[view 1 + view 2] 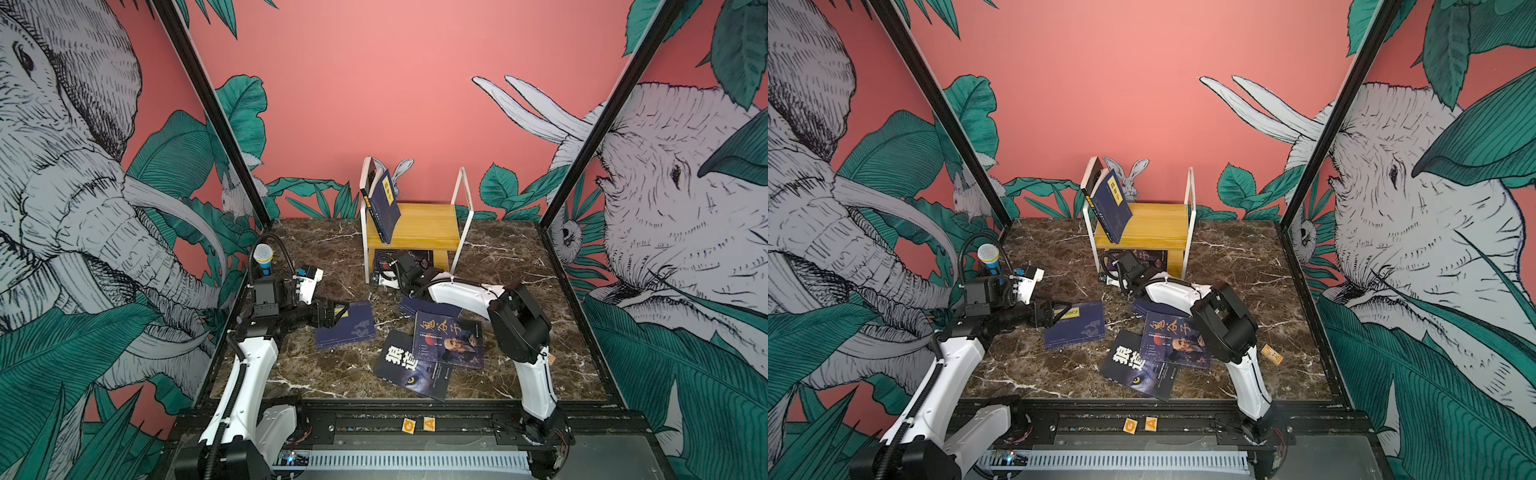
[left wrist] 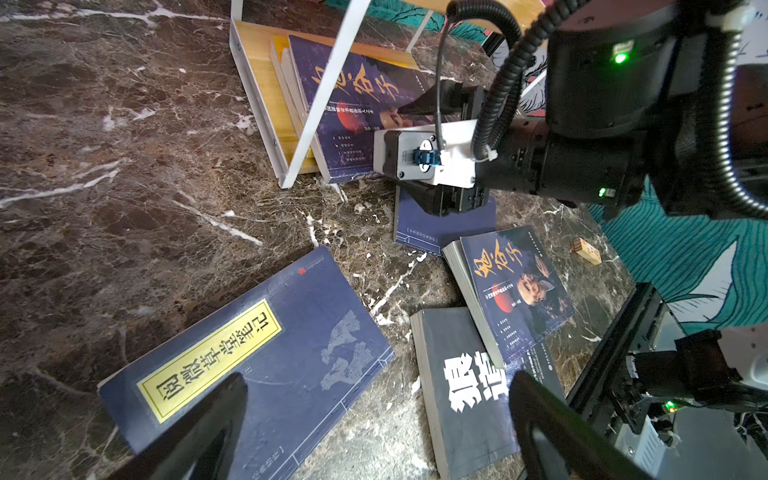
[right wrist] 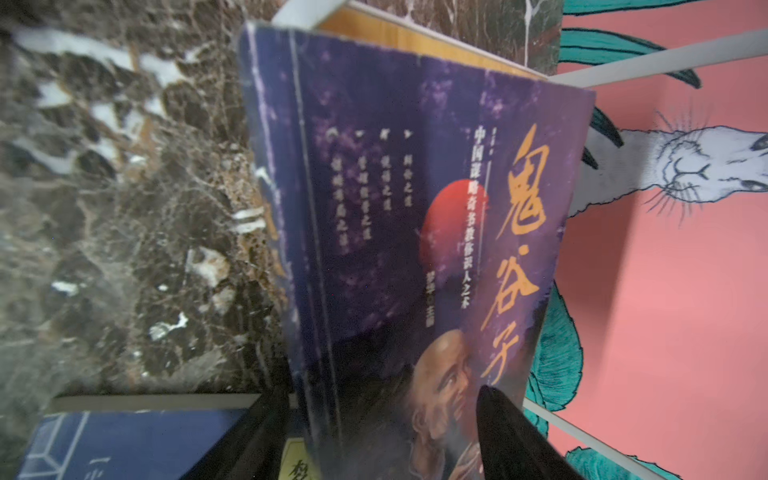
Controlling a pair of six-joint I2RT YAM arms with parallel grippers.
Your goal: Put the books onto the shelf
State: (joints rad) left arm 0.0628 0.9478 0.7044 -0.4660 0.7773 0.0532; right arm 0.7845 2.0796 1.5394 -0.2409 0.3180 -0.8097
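Right tool (image 3: 374, 397) spread astride shelved purple book (image 3: 415, 187); title 鬼谷子

2 high top views, wrist views close on books (image 2: 299, 332)

A leaning book (image 1: 384, 205) stands on the shelf (image 1: 428, 226) top; a portrait book (image 2: 353, 108) below; other books (image 1: 411, 368) lie in front.
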